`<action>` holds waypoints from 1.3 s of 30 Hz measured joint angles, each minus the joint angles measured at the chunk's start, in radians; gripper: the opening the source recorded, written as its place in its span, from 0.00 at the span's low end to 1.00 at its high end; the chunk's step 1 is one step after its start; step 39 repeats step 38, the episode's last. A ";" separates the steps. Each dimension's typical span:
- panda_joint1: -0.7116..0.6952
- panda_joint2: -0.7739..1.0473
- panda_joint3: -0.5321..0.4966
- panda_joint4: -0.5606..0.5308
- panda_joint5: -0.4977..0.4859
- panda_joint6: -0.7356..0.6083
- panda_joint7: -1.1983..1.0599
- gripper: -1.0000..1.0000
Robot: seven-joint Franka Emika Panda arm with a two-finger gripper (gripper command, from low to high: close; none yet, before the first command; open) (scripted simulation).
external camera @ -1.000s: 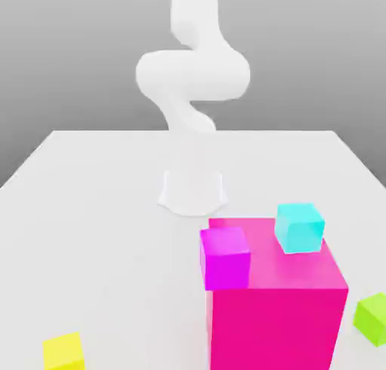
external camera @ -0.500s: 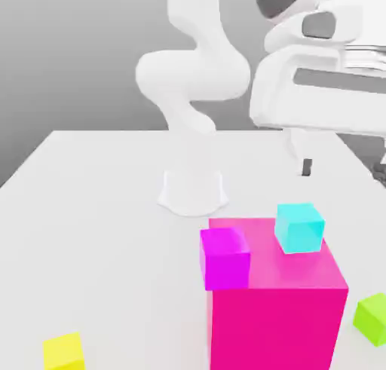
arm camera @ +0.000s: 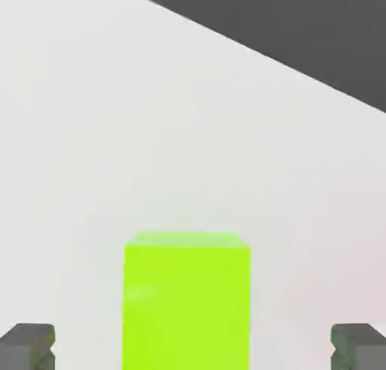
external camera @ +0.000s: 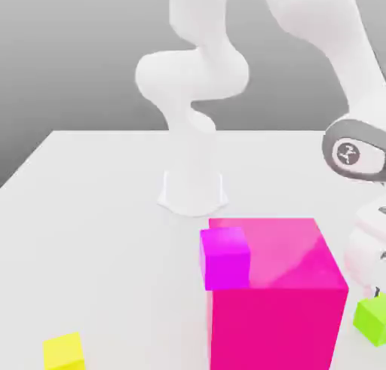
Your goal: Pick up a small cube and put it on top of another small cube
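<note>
- And here we are at the green cube (external camera: 372, 319), resting on the table (external camera: 98, 240) out towards the exterior view's right, on that side of the big magenta block (external camera: 275, 327)!
- The tool (arm camera: 193, 347) is wide open, with nothing in its grip; its two fingers (arm camera: 27, 347) stand well apart.
- Look at the lineup in the hand view: the green cube sits between the two fingers, close to the middle, with a clear gap of pale table on either side, and neither finger touches it.
- How far the fingertips are above or alongside the cube, I cannot tell from here.
- The cube is nicely square to the tool too, its flat sides facing the fingers.
- Over in the exterior view, the white hand (external camera: 369, 248) comes in right by the green cube, at the exterior view's right, with the arm (external camera: 320, 18) arching down to it.
- Now to the purple cube (external camera: 226, 263): it shows at the magenta block's near corner, on the exterior view's left, jutting out past the block's side edge.
- Down at the exterior view's lower left, the yellow cube (external camera: 63, 352) sits on the table, well apart from the block and far from the table's far edge.
- And the hand view catches a table edge, running slantwise with darkness beyond it.
</note>
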 joint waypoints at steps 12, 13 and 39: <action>0.002 -0.013 0.001 -0.004 0.020 -0.008 -0.012 0.00; -0.011 -0.047 0.022 -0.011 0.047 -0.035 -0.034 0.00; -0.376 -0.508 -0.159 0.057 0.400 -0.512 -0.556 1.00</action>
